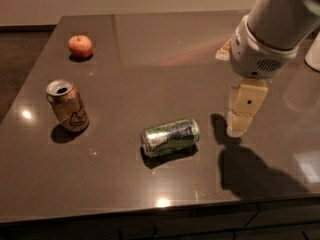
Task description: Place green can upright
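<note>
The green can (170, 137) lies on its side near the middle front of the dark table (150, 59), its silver end facing left. My gripper (239, 124) hangs from the white arm at the right, pointing down, just right of the can and well above the tabletop. It holds nothing.
An orange-tan can (67, 105) with a dark squiggle stands upright at the left. A red apple (80, 46) sits at the back left. A white object (314, 54) is at the right edge. The table's front edge runs along the bottom.
</note>
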You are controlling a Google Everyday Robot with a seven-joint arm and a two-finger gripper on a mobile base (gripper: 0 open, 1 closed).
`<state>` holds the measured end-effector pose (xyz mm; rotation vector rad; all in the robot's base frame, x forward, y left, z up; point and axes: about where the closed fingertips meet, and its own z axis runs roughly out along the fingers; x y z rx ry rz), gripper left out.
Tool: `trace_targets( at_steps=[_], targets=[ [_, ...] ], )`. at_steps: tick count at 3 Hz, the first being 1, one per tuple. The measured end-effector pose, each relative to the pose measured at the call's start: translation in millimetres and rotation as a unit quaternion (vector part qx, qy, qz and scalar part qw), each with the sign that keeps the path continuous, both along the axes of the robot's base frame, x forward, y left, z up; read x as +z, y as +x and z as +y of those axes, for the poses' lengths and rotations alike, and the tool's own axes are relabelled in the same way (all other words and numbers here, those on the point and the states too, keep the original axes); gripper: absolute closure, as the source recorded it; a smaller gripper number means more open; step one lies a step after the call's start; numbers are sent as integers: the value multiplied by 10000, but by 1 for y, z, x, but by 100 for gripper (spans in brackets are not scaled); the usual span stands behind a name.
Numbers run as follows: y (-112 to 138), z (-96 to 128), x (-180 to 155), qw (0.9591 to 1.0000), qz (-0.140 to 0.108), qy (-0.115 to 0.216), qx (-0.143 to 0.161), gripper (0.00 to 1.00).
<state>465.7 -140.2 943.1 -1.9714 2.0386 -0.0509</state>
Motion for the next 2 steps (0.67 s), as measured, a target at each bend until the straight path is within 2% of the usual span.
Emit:
trace_targets(
  at_steps=[2],
  targets=[
    [-6, 46, -38, 9973, 266, -132, 668, 0]
  ],
)
